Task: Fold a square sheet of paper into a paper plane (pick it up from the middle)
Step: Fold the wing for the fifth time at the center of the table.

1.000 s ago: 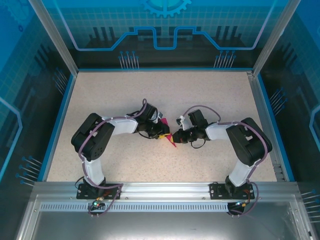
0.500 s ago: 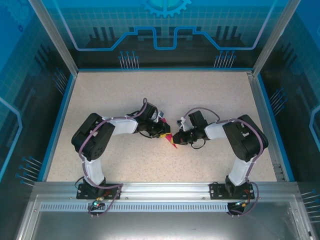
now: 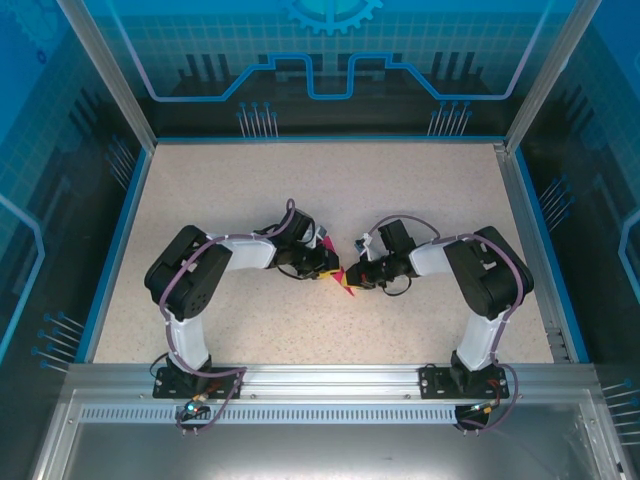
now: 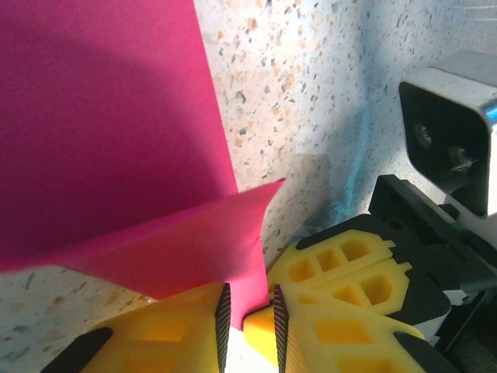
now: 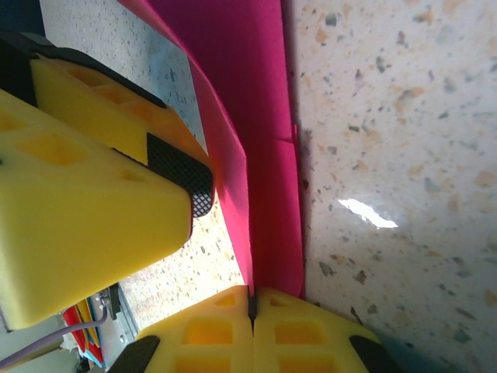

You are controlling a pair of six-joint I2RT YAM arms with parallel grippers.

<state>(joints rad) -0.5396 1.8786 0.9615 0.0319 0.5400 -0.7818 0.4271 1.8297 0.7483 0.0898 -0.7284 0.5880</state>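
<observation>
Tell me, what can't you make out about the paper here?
Top view: the pink paper is tiny, crowded by the left arm and right arm; its folds are unreadable.
Left wrist view: the paper runs off the top and left edges; whether the left fingers pinch or straddle it is unclear.
Right wrist view: its lower end vanishes between the shut right fingers.

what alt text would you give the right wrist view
Close-up of the right gripper, its yellow jaws shut on a folded magenta paper that runs up the frame over the speckled table. A yellow jaw of the left gripper sits at the left, its black pad close to the paper.
</observation>
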